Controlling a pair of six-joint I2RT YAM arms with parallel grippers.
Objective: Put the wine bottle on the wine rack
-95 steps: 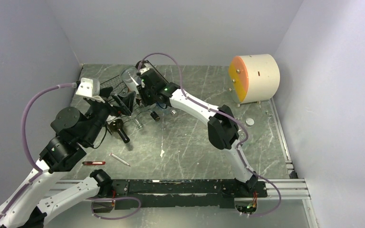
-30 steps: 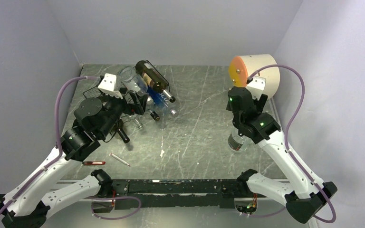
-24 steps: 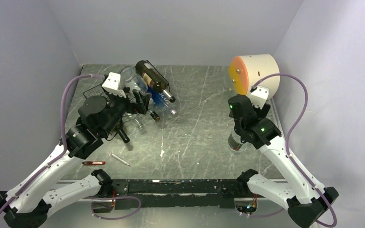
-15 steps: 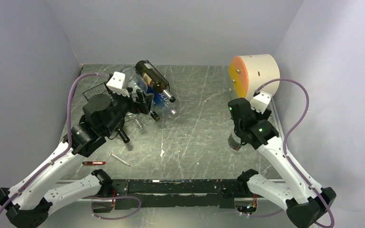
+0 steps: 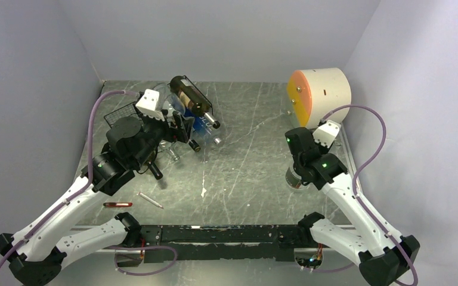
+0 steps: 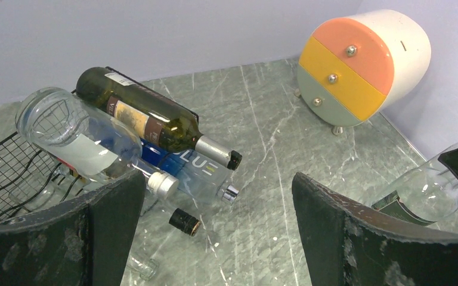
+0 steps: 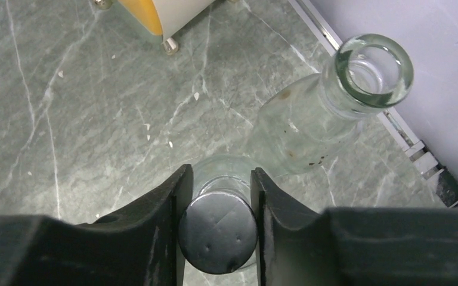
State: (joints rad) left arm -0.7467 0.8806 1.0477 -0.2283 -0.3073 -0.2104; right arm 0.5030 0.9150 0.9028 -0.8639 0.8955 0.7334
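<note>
The black wire-mesh wine rack (image 5: 119, 113) stands at the far left; its mesh shows in the left wrist view (image 6: 12, 173). A dark wine bottle (image 5: 191, 101) lies on top of it (image 6: 149, 119), above a clear bottle (image 6: 77, 137) and a blue-labelled one (image 6: 197, 173). My left gripper (image 5: 182, 128) is open and empty just in front of these bottles (image 6: 214, 238). My right gripper (image 5: 298, 170) is shut (image 7: 219, 185) on the black-capped neck (image 7: 217, 235) of a clear glass bottle (image 5: 294, 179) at the right.
A second, open-mouthed clear bottle (image 7: 334, 113) stands right beside the held one, by the table's right rail (image 7: 417, 155). A white drawer drum with an orange face (image 5: 319, 95) sits far right. A dark bottle (image 5: 153, 170), pen (image 5: 149, 199) and red stick (image 5: 117, 204) lie near the left arm.
My right arm has left the rack, where the dark bottle now lies, and is shut on the clear bottle at the right. My left arm has crept right toward the rack bottles.
</note>
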